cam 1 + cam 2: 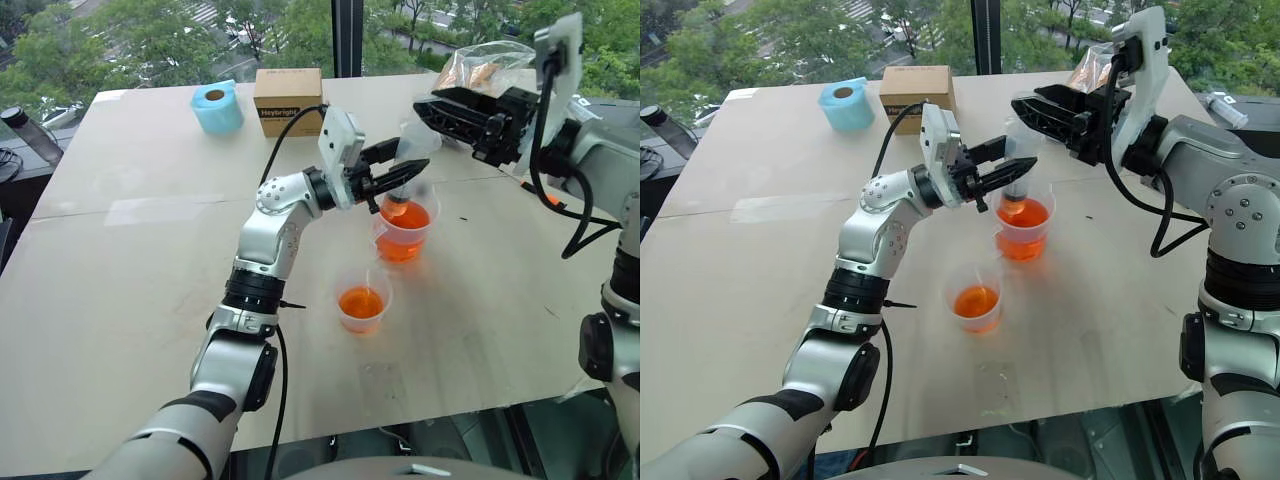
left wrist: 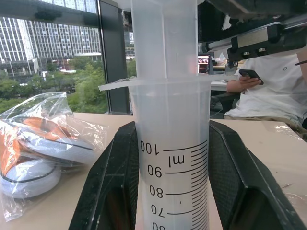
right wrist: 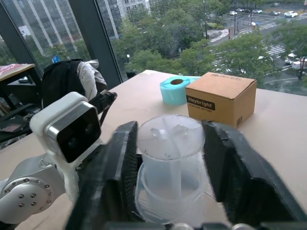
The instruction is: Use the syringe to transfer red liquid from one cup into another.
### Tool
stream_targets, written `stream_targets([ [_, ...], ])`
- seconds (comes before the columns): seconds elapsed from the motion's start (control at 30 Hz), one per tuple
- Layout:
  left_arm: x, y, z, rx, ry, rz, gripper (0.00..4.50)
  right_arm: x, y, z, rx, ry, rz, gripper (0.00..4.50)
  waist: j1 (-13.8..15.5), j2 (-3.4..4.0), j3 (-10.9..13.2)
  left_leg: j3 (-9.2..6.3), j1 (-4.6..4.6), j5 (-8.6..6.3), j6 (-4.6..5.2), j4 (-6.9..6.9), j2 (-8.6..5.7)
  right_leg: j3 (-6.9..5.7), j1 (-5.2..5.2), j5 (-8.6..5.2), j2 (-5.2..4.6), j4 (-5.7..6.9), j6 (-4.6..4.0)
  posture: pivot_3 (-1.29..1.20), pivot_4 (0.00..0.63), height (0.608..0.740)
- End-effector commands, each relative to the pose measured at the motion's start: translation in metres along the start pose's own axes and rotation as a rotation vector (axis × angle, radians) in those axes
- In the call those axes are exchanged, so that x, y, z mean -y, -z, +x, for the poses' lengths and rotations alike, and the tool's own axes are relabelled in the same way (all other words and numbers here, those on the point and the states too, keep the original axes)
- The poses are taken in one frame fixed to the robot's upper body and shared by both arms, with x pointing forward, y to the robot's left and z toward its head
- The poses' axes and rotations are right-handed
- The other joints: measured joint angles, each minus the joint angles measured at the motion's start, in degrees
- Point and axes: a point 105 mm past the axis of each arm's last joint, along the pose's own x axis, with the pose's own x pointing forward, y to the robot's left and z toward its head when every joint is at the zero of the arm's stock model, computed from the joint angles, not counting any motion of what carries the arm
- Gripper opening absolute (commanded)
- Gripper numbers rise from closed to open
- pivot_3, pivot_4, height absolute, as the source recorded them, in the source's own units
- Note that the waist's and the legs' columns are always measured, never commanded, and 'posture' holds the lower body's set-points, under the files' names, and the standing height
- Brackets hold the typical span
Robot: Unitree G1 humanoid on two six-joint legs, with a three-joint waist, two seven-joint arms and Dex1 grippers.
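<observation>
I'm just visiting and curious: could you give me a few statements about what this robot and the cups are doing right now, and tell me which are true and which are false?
1. The left gripper is shut on the syringe. True.
2. The syringe tip sits in the smaller cup. False: it dips into the larger cup.
3. Both cups hold red liquid. True.
4. The right gripper is clamped tight on the plunger top. False: its fingers stand apart on either side of it.
5. A cardboard box stands beside a blue tape roll. True.
</observation>
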Motion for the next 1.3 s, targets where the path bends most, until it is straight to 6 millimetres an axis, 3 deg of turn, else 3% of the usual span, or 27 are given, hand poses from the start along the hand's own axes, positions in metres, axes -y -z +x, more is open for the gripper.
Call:
stream_targets([
  [0.03, 0.003, -0.006, 0.004, 0.028, 0.022, 0.019, 1.41, 0.009, -0.037, -0.014, 0.141, 0.088, -0.101, 4.06, 0.0, 0.0, 0.0, 0.01, 0.0, 0.0, 0.0, 0.0, 0.0, -0.01, 0.0, 0.0, 0.0, -0.01, 0.0, 0.0, 0.15, 0.74],
  [0.07, 0.002, -0.007, 0.004, 0.034, 0.017, 0.017, 1.41, 0.01, -0.039, -0.014, 0.148, 0.094, -0.099, 4.48, -0.2, 0.0, 0.0, 0.02, 0.01, 0.0, 0.0, 0.0, 0.0, 0.0, 0.0, 0.0, 0.01, -0.01, 0.0, 0.0, 0.15, 0.74],
  [0.27, -0.004, -0.019, 0.006, 0.076, -0.01, 0.034, 1.41, 0.012, -0.049, -0.016, 0.203, 0.089, -0.093, 4.48, -0.7, 0.01, 0.0, 0.05, 0.06, 0.0, -0.01, -0.06, 0.05, 0.04, -0.01, 0.0, 0.04, 0.01, 0.0, 0.0, 0.15, 0.74],
  [0.57, -0.012, -0.061, 0.01, 0.131, -0.035, 0.103, 1.41, 0.009, -0.056, -0.02, 0.234, 0.071, -0.105, 4.48, -0.5, 0.01, 0.0, 0.05, 0.04, 0.0, 0.0, -0.05, 0.05, 0.04, 0.0, 0.0, 0.02, -0.01, 0.0, 0.0, 0.15, 0.74],
  [0.87, 0.004, -0.097, 0.003, 0.162, 0.01, 0.074, 1.41, -0.002, -0.065, -0.027, 0.304, -0.033, -0.025, 4.48, -0.6, 0.01, 0.0, 0.02, 0.03, 0.0, -0.01, -0.06, 0.06, 0.13, 0.0, 0.0, 0.0, -0.01, 0.0, 0.0, 0.15, 0.74],
  [1.07, 0.019, -0.122, -0.018, 0.196, 0.054, 0.028, 1.41, -0.012, -0.067, -0.033, 0.328, -0.108, 0.018, 4.48, -0.7, 0.01, 0.0, 0.03, 0.04, 0.0, -0.01, -0.07, 0.07, 0.18, -0.01, 0.0, -0.06, 0.0, 0.0, 0.0, 0.15, 0.74],
  [1.3, 0.042, -0.123, -0.044, 0.131, 0.137, -0.057, 1.41, -0.019, -0.058, -0.038, 0.296, -0.173, 0.049, 4.48, -0.6, 0.02, 0.0, 0.01, 0.06, 0.0, -0.01, -0.07, 0.07, 0.17, 0.01, 0.0, -0.15, -0.01, 0.0, 0.0, 0.15, 0.74],
])
